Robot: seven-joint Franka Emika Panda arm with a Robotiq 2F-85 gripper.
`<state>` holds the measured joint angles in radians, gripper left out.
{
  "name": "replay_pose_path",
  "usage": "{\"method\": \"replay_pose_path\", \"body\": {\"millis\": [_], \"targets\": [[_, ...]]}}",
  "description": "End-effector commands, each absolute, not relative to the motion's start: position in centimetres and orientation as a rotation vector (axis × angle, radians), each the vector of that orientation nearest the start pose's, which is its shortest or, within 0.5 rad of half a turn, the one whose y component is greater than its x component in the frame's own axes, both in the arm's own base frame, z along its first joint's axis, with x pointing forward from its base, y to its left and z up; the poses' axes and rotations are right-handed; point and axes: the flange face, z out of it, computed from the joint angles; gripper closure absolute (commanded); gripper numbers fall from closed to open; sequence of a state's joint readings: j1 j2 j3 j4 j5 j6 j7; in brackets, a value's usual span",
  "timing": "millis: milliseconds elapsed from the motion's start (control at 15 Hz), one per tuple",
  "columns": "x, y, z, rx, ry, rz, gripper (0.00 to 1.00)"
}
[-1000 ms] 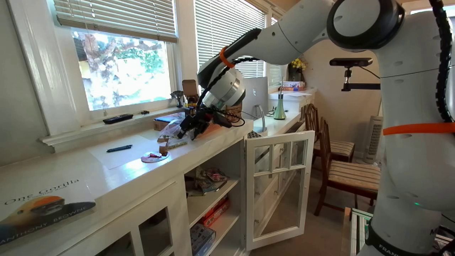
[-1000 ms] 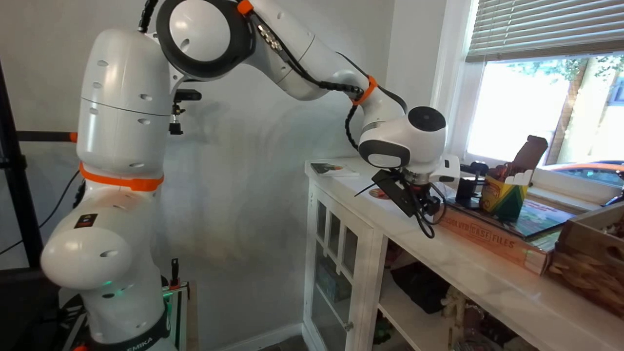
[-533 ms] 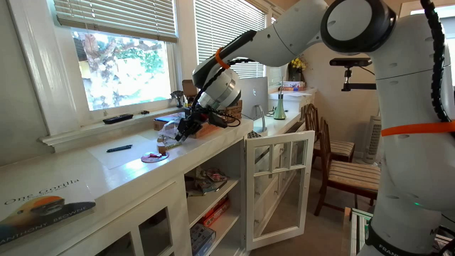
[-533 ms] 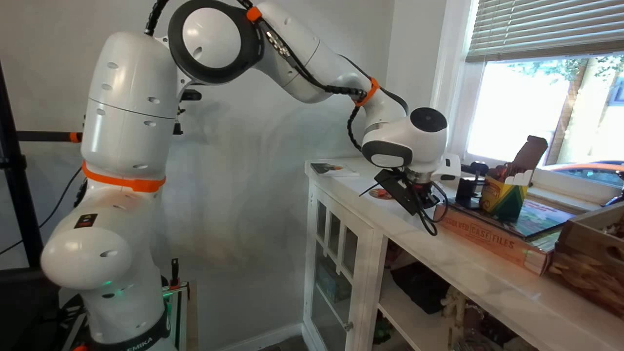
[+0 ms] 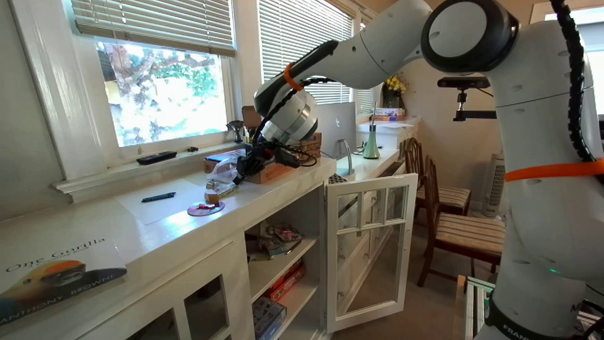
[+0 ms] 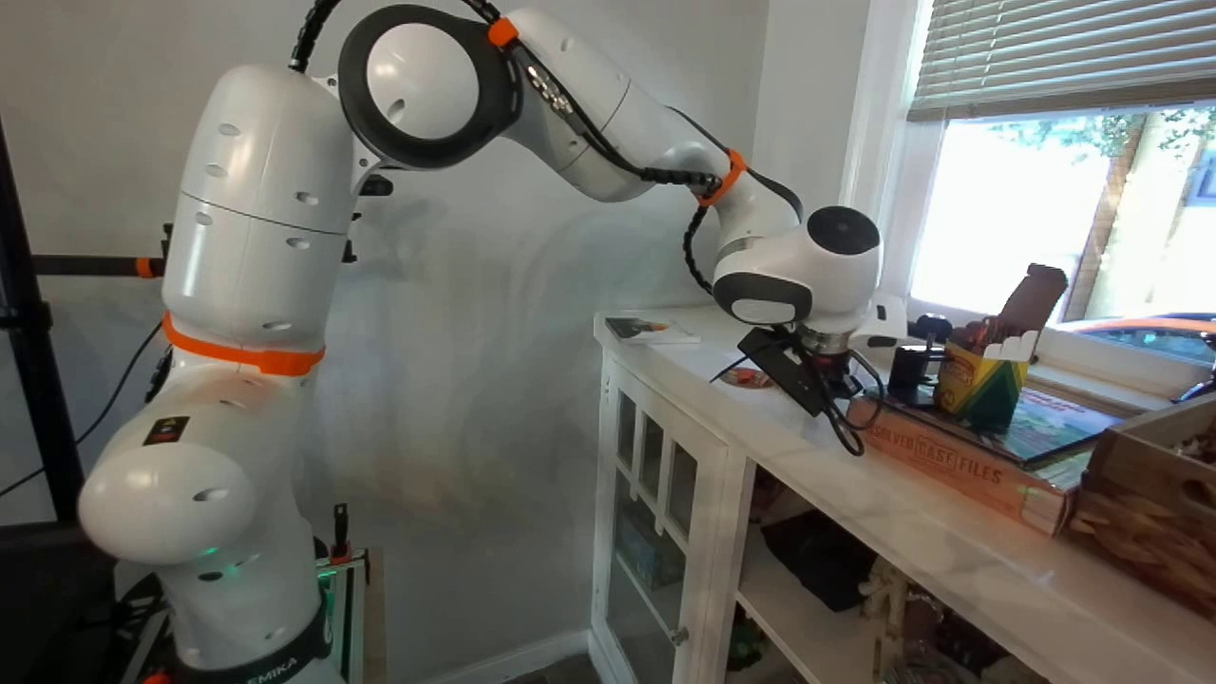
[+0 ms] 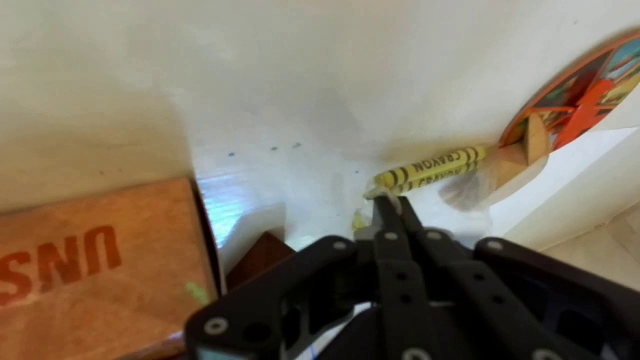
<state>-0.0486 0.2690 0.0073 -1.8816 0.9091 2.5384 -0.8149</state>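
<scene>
Our claw [image 7: 397, 202] pinches a bag [image 5: 224, 171] with 2 fingers [image 7: 387, 220], propping it up, we judge; a crayon [image 7: 435, 167] lies close, a disc [image 5: 206, 209] near the front edge of the counter [image 5: 85, 215].

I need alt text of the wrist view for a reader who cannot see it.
Black tool, jaws together, seemingly pinching clear plastic near at least one yellow crayon, over a white countertop. An orange box lettered UNS lies lower left; a spinner disc, cropped, upper right.
</scene>
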Motion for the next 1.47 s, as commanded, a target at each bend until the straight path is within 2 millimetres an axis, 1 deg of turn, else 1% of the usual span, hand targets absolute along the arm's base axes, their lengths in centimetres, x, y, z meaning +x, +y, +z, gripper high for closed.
{"method": "replay_pose_path", "body": {"millis": [0,200,333,533,800,1133,1400], "targets": [[65.1,-4.2,41.8,-2.613,-0.196,-0.804,1.00],[65.3,-4.4,43.4,-2.659,-0.290,-0.793,1.00],[65.5,-4.5,45.0,-2.696,-0.382,-0.781,1.00],[65.9,-4.6,47.1,-2.740,-0.520,-0.742,1.00],[66.2,-4.3,49.4,-2.766,-0.719,-0.655,1.00],[66.4,-3.6,51.4,-2.778,-0.973,-0.515,1.00],[66.6,-3.5,52.9,-2.771,-1.154,-0.459,1.00]]}}
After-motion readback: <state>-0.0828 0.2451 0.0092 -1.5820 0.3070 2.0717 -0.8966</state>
